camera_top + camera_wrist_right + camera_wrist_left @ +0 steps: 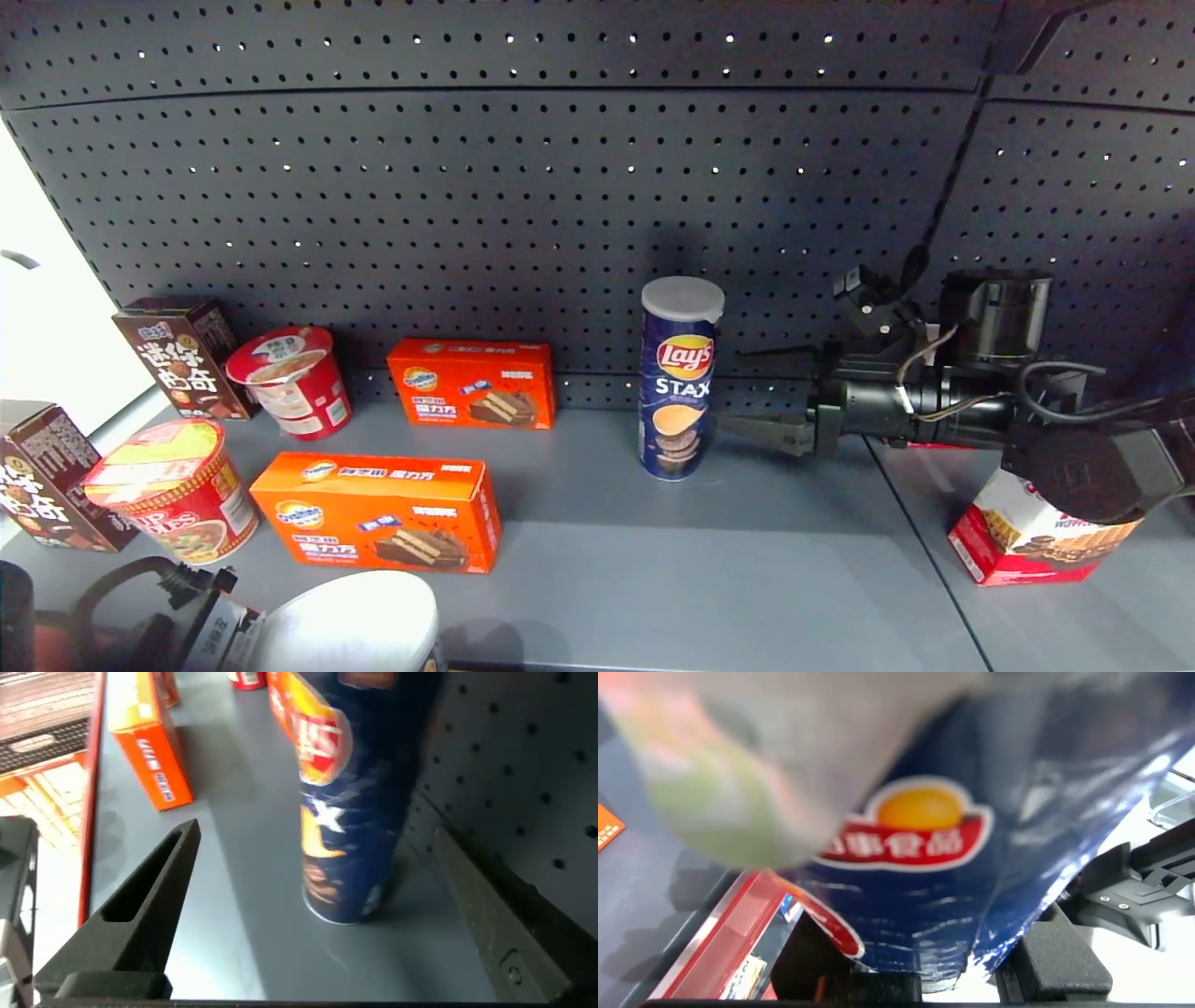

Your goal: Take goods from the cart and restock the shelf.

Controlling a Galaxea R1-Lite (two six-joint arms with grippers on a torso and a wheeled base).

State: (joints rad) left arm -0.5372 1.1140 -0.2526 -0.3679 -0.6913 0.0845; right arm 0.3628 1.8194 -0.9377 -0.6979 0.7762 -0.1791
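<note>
A blue chips can (680, 378) with a grey lid stands upright on the grey shelf (728, 560), close to the pegboard back. My right gripper (739, 390) hovers level just to its right, open, its fingers apart from the can. In the right wrist view the can (350, 812) stands just ahead of the open gripper (318, 840). At the bottom left, my left gripper (943, 975) is shut on a blue chips bag.
Two orange cake boxes (471, 383) (378, 513) lie left of the standing can. Farther left are two cup noodles (291, 378) (177, 490) and brown boxes (187, 355). A red wafer box (1027, 541) sits under my right arm. Open shelf lies in front of the can.
</note>
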